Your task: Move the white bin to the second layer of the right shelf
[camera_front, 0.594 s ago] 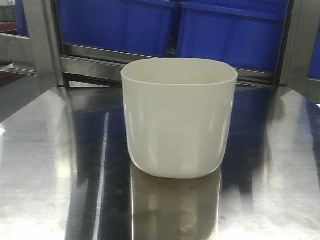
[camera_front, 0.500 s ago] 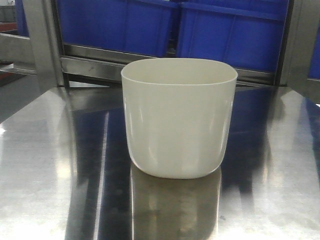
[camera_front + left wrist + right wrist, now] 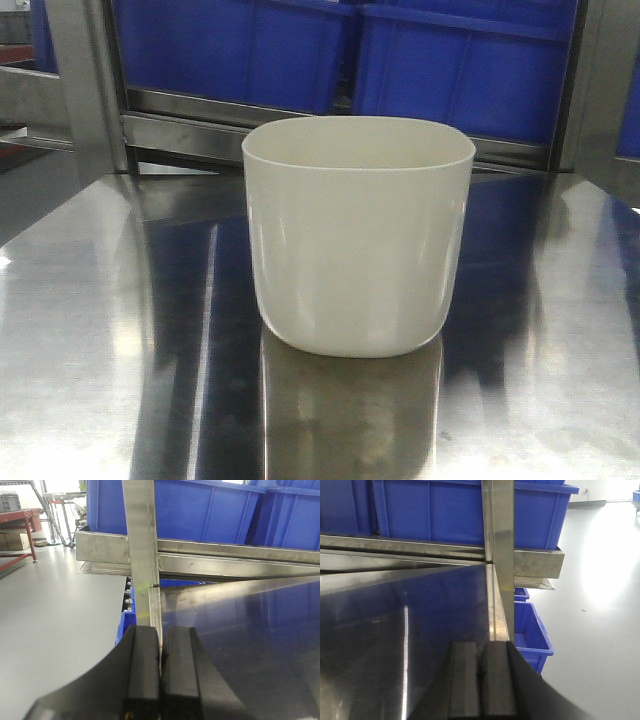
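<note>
The white bin (image 3: 358, 240) stands on the bench (image 3: 90, 330), not yet grabbed. The left hand (image 3: 161, 640) and right hand (image 3: 480, 652) are pressed together, empty. Next they must spread and reach it.

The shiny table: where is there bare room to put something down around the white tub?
Bare steel tabletop lies left of the white bin, right of it, and in front toward the camera. Behind it is crowded: the rack rail and blue crates stand close.

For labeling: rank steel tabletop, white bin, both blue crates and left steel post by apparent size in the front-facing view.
1. Steel tabletop
2. White bin
3. Left blue crate and right blue crate: alike, cropped
4. Left steel post
</note>
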Controlling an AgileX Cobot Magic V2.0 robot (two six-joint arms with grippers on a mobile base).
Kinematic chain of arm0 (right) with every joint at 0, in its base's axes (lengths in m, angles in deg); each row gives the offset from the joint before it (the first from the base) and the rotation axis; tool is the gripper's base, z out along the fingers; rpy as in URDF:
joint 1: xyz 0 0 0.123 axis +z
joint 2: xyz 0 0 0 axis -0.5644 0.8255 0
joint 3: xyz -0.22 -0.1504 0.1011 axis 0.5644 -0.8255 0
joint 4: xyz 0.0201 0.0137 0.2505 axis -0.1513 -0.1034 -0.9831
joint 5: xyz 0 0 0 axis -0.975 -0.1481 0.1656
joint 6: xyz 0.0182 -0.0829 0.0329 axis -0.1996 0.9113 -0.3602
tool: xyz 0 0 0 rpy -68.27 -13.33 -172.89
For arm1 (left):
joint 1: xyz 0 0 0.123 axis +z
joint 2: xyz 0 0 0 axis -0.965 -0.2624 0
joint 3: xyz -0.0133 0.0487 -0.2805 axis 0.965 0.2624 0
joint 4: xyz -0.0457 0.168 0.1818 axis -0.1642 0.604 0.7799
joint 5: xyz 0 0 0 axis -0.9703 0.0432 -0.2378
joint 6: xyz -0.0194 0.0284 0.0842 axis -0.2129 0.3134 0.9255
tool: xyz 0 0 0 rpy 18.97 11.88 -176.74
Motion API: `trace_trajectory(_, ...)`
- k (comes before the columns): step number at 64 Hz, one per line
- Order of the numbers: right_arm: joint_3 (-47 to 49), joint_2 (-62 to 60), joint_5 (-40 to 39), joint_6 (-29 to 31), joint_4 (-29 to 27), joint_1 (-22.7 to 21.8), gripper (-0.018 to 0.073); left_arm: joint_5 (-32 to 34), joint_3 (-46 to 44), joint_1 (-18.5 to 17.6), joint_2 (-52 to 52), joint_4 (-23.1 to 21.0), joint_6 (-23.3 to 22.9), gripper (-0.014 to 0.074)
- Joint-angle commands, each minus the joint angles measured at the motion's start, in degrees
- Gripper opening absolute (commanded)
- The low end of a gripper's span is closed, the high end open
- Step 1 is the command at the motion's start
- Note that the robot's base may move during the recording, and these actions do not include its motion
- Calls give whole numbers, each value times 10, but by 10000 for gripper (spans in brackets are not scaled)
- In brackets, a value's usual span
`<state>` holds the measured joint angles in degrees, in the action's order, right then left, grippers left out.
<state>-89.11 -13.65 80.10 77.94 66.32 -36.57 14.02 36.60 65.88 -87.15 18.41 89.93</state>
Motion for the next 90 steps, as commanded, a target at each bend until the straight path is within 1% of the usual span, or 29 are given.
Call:
trace_trajectory(1, 9, -11, -50, 4, 4, -4, 56, 49, 21, -2, 8, -3, -2, 85)
trace_trajectory(42, 9, -11, -51, 4, 5, -4, 56, 49, 21, -2, 8, -3, -2, 85)
trace_trajectory(46, 9, -11, -51, 6, 29, -4, 56, 49, 21, -2, 8, -3, -2, 85)
trace_trajectory(50, 9, -11, -53, 6, 69, -4, 56, 49, 21, -2, 8, -3, -2, 85)
trace_trajectory(52, 9, -11, -56, 6, 79, -4, 56, 49, 21, -2, 8, -3, -2, 85)
trace_trajectory(67, 9, -7, -105, 6, 85, -4, 56, 49, 21, -2, 8, -3, -2, 85)
trace_trajectory(73, 9, 17, -121, -9, 83, -4, 56, 49, 21, -2, 8, -3, -2, 85)
trace_trajectory(80, 17, 67, -162, -20, 83, -4, 56, 49, 21, -2, 8, -3, -2, 85)
trace_trajectory(90, 63, 153, -163, -20, 83, -2, 56, 49, 21, -2, 8, -3, -2, 85)
